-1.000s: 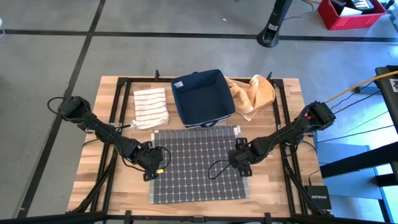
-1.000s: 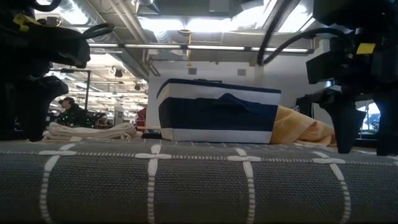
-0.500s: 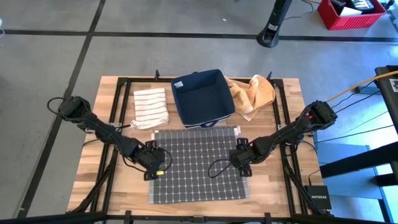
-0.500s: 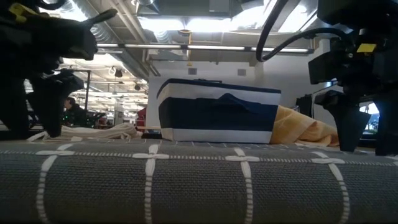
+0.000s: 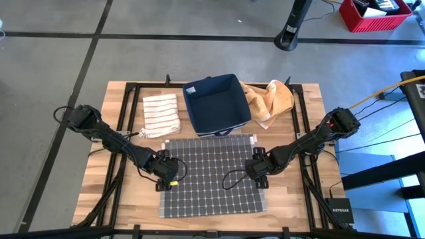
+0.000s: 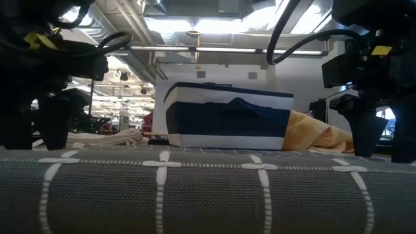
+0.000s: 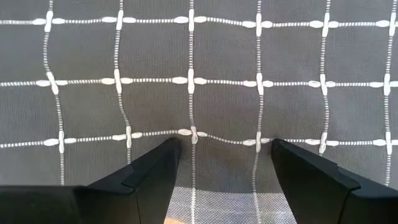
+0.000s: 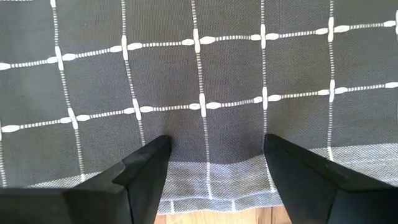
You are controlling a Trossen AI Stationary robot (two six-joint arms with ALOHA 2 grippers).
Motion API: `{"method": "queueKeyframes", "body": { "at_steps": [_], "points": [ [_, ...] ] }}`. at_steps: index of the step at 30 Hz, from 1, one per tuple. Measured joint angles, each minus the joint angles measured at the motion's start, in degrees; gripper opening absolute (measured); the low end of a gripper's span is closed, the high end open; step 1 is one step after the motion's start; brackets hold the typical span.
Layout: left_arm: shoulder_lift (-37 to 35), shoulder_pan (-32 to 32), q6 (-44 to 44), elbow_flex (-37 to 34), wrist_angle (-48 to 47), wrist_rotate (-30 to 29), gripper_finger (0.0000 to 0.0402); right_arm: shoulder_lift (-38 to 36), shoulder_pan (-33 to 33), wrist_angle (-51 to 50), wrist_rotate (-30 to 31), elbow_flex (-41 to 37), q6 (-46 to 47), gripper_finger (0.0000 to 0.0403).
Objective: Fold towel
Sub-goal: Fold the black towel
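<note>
From above, a grey towel (image 5: pixel 211 175) with a white grid lies flat in the lower middle of the frame, on a wooden table (image 5: pixel 299 199). The left gripper (image 5: pixel 164 179) sits on its left edge, the right gripper (image 5: pixel 259 174) on its right edge. Above the towel stands a dark blue box (image 5: pixel 217 104), with a striped cloth (image 5: pixel 161 114) to its left and an orange cloth (image 5: pixel 271 101) to its right.

At table height, the towel (image 6: pixel 195 195) fills the bottom of the frame, the box (image 6: pixel 224 123) stands at centre, and dark gripper parts rise at both sides.

The left wrist camera shows the left gripper (image 7: pixel 225 163) with fingers (image 7: pixel 149 180) spread, tips down on the towel (image 7: pixel 224 56).

The right wrist camera shows the right gripper (image 8: pixel 217 158) likewise spread wide over the towel's (image 8: pixel 217 62) hem, gripping nothing.
</note>
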Motion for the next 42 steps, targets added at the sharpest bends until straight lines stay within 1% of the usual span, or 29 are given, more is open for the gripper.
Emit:
{"method": "queueKeyframes", "body": {
  "at_steps": [7, 16, 20, 25, 28, 30, 35, 42],
  "points": [
    [0.76, 0.08, -2.78, 0.11, -3.45, 0.0, 0.0249, 0.07, -0.04, -0.62, -0.2, -0.02, -0.05, 0.0266],
    [0.72, 0.0, -2.93, -0.02, -3.65, 0.13, 0.0213, 0.07, -0.04, -0.69, -0.19, -0.03, -1.03, 0.0266],
    [0.72, 0.02, -2.18, -0.11, -3.27, 0.17, 0.0206, 0.13, -0.06, -1.54, -1.03, 1.25, -1.09, 0.0266],
    [0.72, 0.02, -1.82, -0.13, -3.11, 0.22, 0.0212, -0.01, -0.09, -6.1, -1.65, 6.26, -2.38, 0.0266],
    [0.72, 0.0, -1.46, -0.13, -3.03, 0.13, 0.0221, -0.15, -0.09, -8.96, -0.16, 7.77, -4.07, 0.0266],
    [0.72, -0.01, -1.35, -0.14, -2.94, 0.13, 0.0228, -0.13, -0.09, -9.75, 0.8, 7.29, -4.69, 0.0266],
    [0.74, -0.04, -1.47, -0.15, -2.8, -0.04, 0.0244, -0.15, -0.09, -8.33, 0.64, 4.22, -4.62, 0.0266],
    [0.74, -0.36, -1.54, -0.15, -2.86, -0.22, 0.0243, -0.59, -1.32, -2.04, -2.26, -0.17, -2.78, 0.0266]
  ]
}}
